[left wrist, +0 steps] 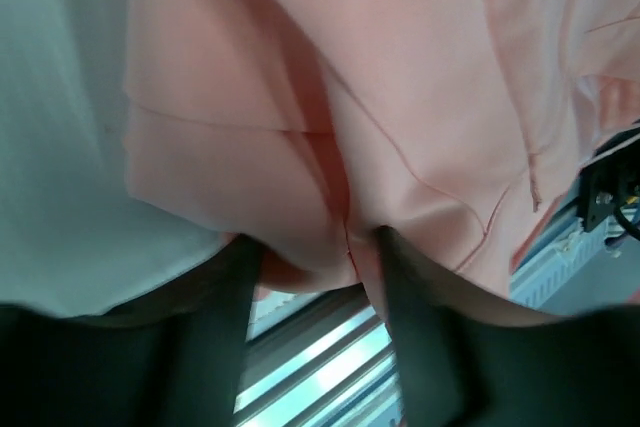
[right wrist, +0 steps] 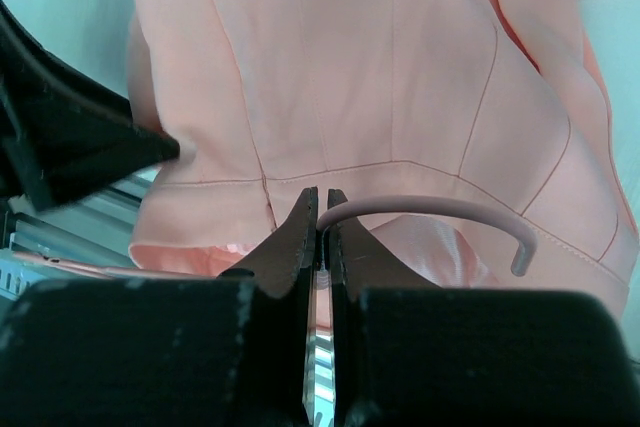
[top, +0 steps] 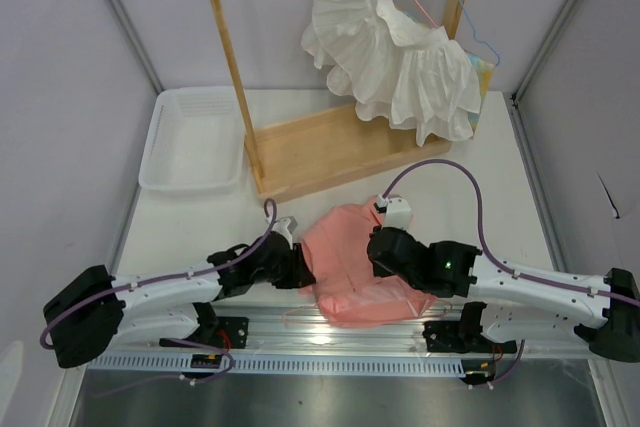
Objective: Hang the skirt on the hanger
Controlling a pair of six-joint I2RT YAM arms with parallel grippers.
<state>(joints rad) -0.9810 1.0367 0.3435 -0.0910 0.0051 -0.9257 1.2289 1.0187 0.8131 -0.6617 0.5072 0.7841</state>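
Note:
The salmon-pink skirt [top: 345, 247] lies rumpled on the table near the front edge, between my two arms. My left gripper [top: 303, 269] is at its left edge. In the left wrist view its fingers [left wrist: 420, 327] stand apart, with the skirt's [left wrist: 380, 97] hem bulging in between the tips of the left gripper [left wrist: 315, 247]. My right gripper [top: 378, 247] is over the skirt's right part. The right wrist view shows this gripper [right wrist: 322, 197] shut on the pale-pink hanger [right wrist: 430, 209] at the foot of its hook. The rest of the hanger is only partly hidden by the skirt [right wrist: 350, 67].
A wooden rack [top: 320, 147] stands at the back, with a white ruffled garment [top: 400, 57] hanging from wire hangers [top: 470, 32] on its bar. A white plastic tray [top: 195, 142] sits at the back left. The metal rail [top: 330, 357] runs along the table's front edge.

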